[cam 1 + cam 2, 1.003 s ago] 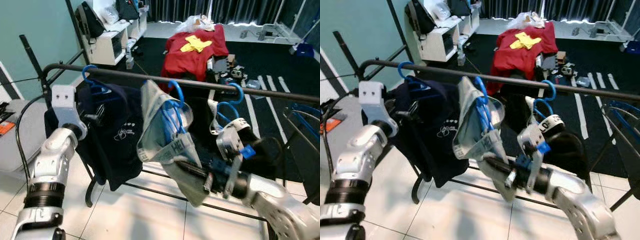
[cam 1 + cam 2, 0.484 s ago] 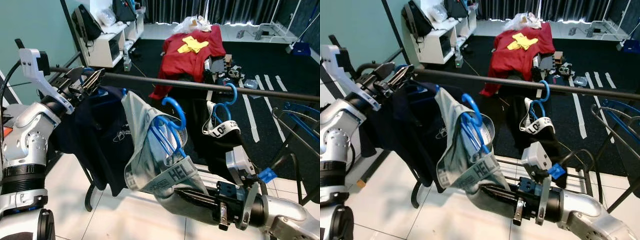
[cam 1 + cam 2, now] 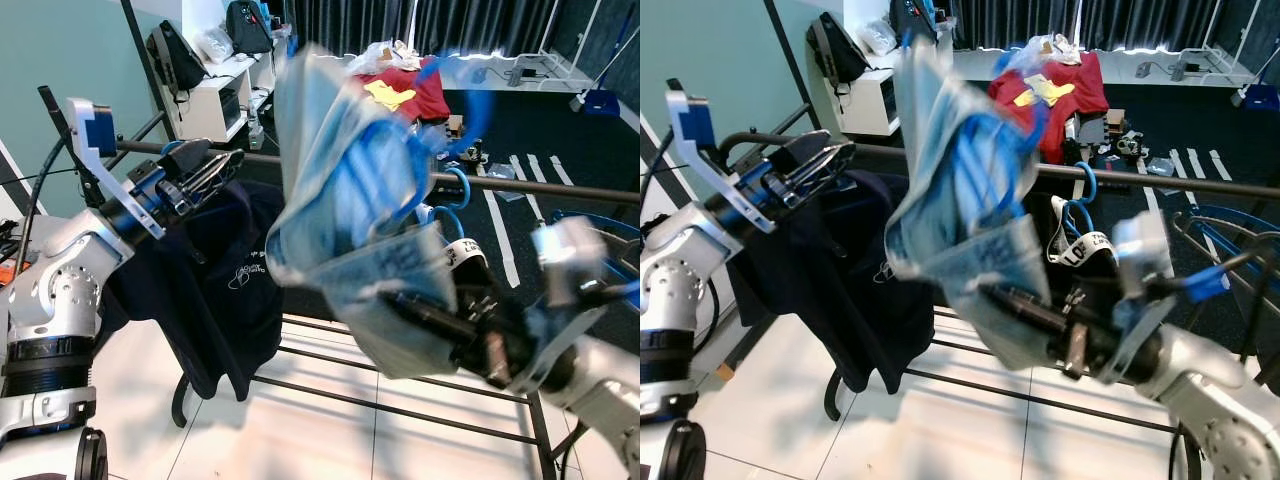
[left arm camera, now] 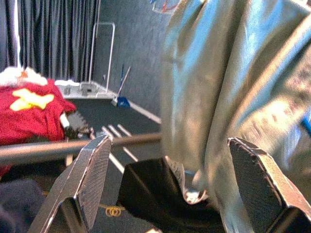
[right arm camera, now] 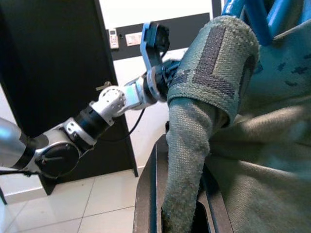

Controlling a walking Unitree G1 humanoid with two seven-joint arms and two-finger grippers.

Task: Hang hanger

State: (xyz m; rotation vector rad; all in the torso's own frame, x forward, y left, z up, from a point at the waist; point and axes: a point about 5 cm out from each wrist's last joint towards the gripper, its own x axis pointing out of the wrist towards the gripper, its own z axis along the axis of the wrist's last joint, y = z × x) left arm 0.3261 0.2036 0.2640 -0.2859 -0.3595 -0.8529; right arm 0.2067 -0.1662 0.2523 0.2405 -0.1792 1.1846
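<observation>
Left arm raised, elbow bent, forearm angled up and forward. Left gripper (image 3: 205, 170) at about shoulder height, its two black fingers (image 4: 90, 182) spread apart with nothing between them. Right arm low, reaching forward and inward across the body, blurred. Right gripper (image 3: 1025, 305) clamped, fingers closed on cloth; the right wrist view shows fabric pinched between them.

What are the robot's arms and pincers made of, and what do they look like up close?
Both arms are silver metal tubes with black ribbed joint rings. The left gripper has two long black fingers with textured pads, a white bracket bearing a blue block, and a black cable. The right gripper is black too, with a white box and blue connector at its wrist.
</observation>
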